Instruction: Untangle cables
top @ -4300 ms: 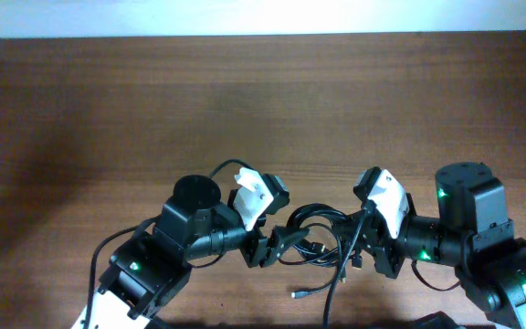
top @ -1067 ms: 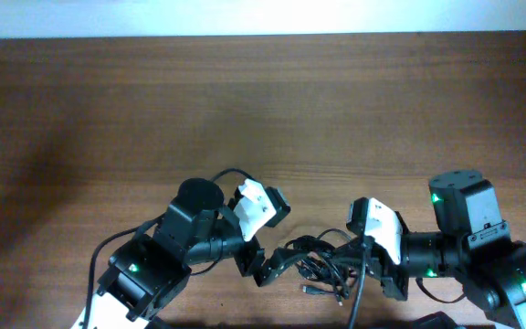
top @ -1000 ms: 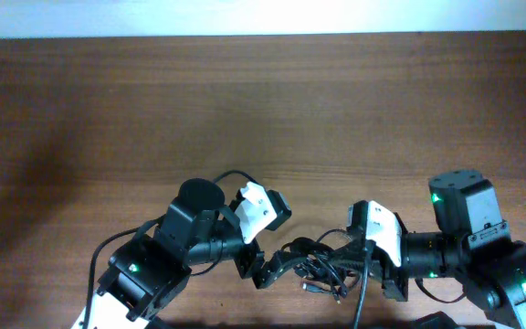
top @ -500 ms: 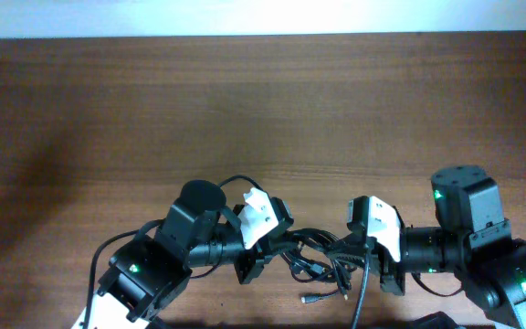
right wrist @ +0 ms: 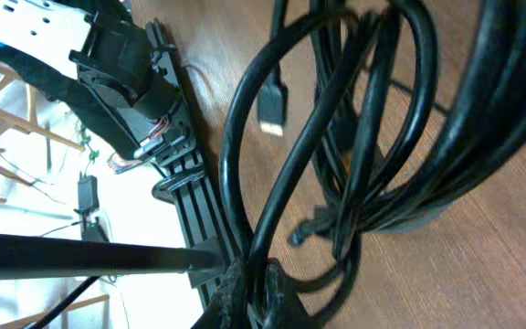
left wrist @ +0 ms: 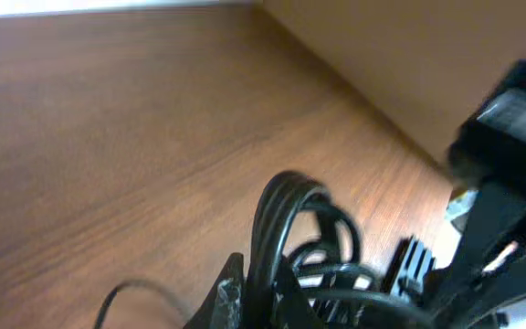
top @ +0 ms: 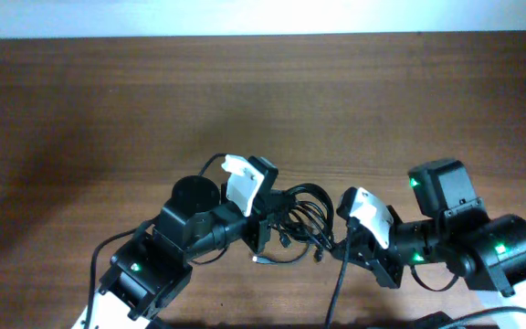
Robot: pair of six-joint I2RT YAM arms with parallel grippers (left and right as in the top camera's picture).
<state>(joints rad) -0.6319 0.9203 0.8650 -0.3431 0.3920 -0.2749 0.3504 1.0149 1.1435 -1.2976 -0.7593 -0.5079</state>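
The cables [top: 298,224] bunch between both claws, the bundle's long axis running tip to tip. The left gripper [top: 268,227] is pinched on loops straight ahead. The right gripper [top: 343,239], it seems, clamps strands opposite.

Cables [top: 298,219] showing glossy black throughout. Table [top: 153,100] showing reddish-brown, streaked with darker wood grain. Arm housings [top: 194,196] reading matte black, wrist covers [top: 240,178] white, status lights [top: 415,182] glowing green.
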